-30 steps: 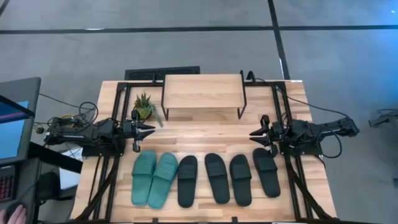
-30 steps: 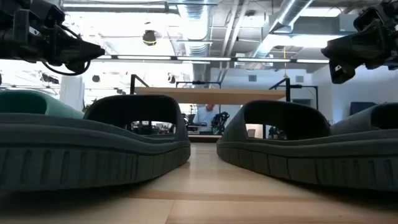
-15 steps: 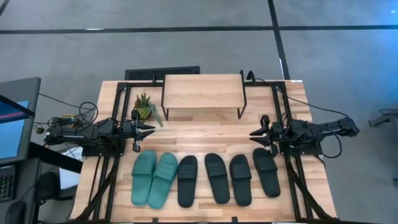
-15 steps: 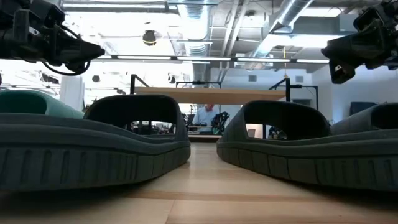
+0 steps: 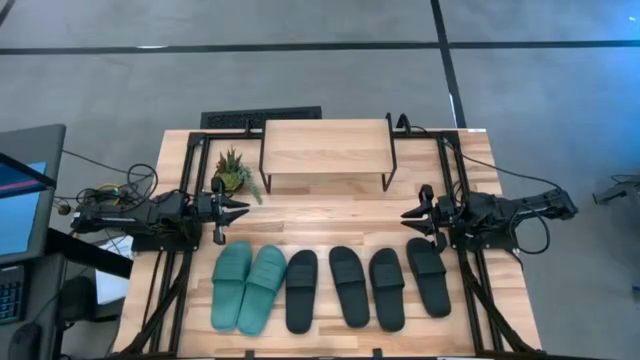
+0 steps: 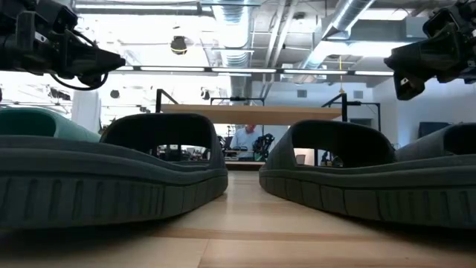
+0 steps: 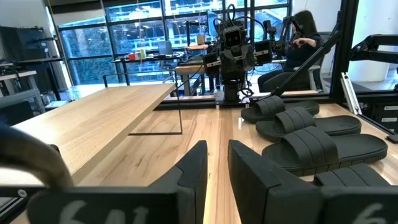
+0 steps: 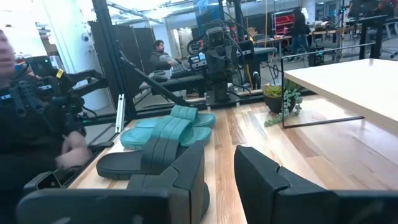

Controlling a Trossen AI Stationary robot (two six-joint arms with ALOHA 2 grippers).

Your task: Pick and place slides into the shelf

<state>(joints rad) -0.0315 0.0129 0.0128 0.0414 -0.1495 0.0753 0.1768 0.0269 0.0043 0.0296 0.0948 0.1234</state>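
Observation:
Six slides lie sole-down in a row along the table's near side. The teal pair (image 5: 247, 287) is on the left. Beside it lie several black slides (image 5: 301, 290) (image 5: 349, 285) (image 5: 387, 288) (image 5: 428, 276). The shelf (image 5: 327, 148), a light wooden board on thin black legs, stands at the far middle. My left gripper (image 5: 240, 208) hovers level at the left edge, above the teal pair's far end. My right gripper (image 5: 408, 215) hovers level at the right edge. Both point toward the table's middle. Each has a narrow gap between its fingers (image 7: 217, 149) (image 8: 221, 152) and holds nothing.
A small potted plant (image 5: 232, 172) stands left of the shelf, close to my left gripper. Bare wood (image 5: 330, 215) lies between the slides and the shelf. Black frame rails (image 5: 190, 150) run along the table's sides. A person (image 8: 37, 137) is beyond the table's left side.

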